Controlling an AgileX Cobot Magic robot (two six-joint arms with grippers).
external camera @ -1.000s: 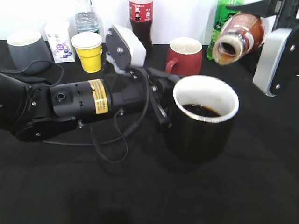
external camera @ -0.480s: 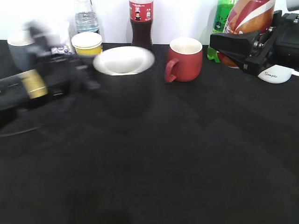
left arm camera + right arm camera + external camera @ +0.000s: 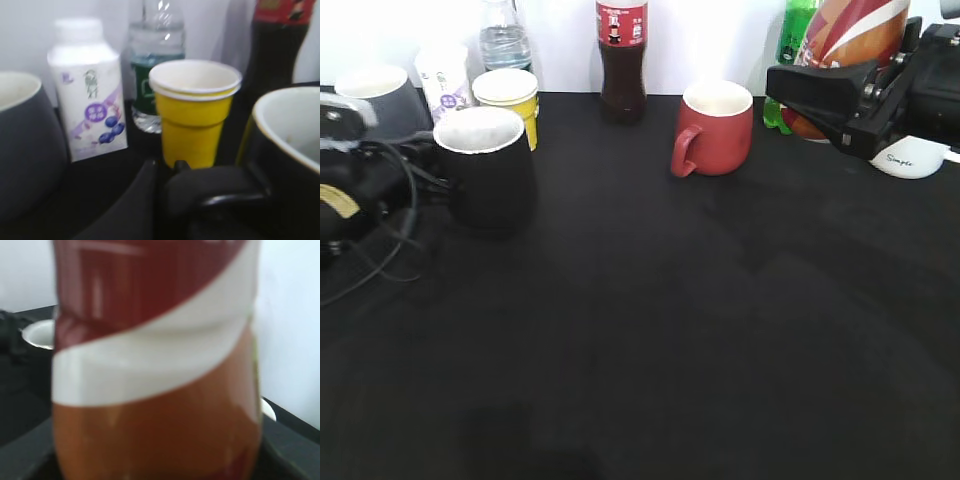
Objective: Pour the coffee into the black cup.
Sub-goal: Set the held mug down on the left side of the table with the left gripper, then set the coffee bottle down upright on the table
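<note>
Pinching the coffee [image 3: 848,38] upright at the table's far right in my right gripper [image 3: 845,100], I judge its slick, curvy plastic waist the safest hold, while my left gripper [image 3: 210,192] seems, through blur, clamped on the glossy, heavy ceramic black cup [image 3: 486,168] far left.

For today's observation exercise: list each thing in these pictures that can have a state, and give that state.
black cup: upright, on table at left
coffee bottle: upright, at right gripper
red mug: upright
yellow paper cup: upright, empty
grey cup: upright
cola bottle: upright, partly full
milk bottle: upright, capped
</note>
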